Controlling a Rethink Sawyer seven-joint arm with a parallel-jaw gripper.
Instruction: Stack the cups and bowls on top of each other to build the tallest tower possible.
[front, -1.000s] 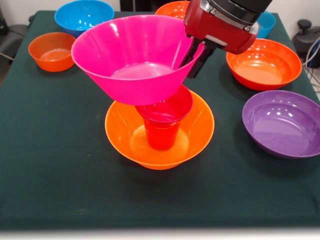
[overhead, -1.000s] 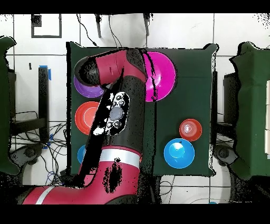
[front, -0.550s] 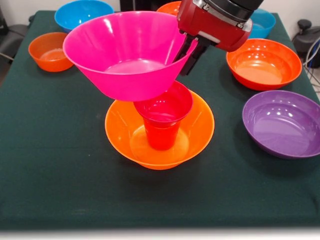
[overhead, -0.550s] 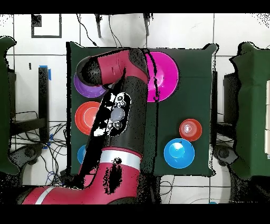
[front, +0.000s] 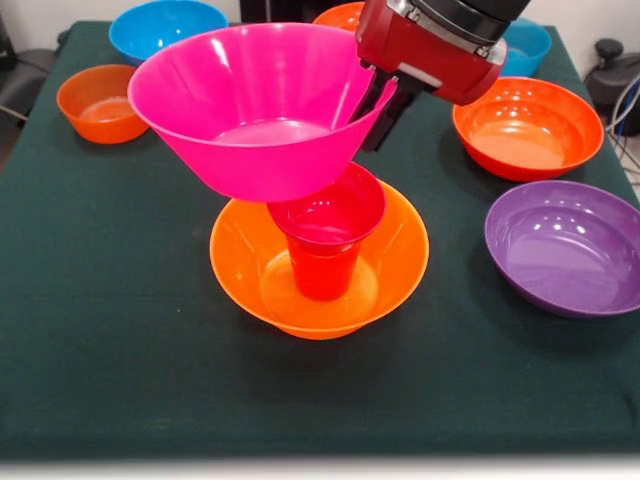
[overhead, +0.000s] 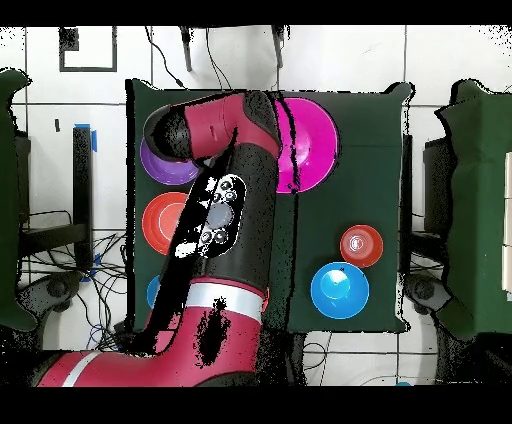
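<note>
While the small orange bowl (front: 103, 101) and blue bowl (front: 166, 28) wait on the desk (front: 110, 330), the tower (front: 320, 262) is only a cup (front: 325, 235) in the yellow-orange bowl (front: 390, 262). The pink bowl (front: 255, 110) hangs tilted above, its rim pinched in the jaws (front: 377, 102), no higher than a second ago. Orange-red (front: 528, 126) and purple (front: 565, 246) bowls remain.

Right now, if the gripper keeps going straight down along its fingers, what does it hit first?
The gripper is shut on the pink bowl at its rim and points down, slightly tilted. It would likely meet the red cup rim or the orange bowl first; depth is unclear.
</note>
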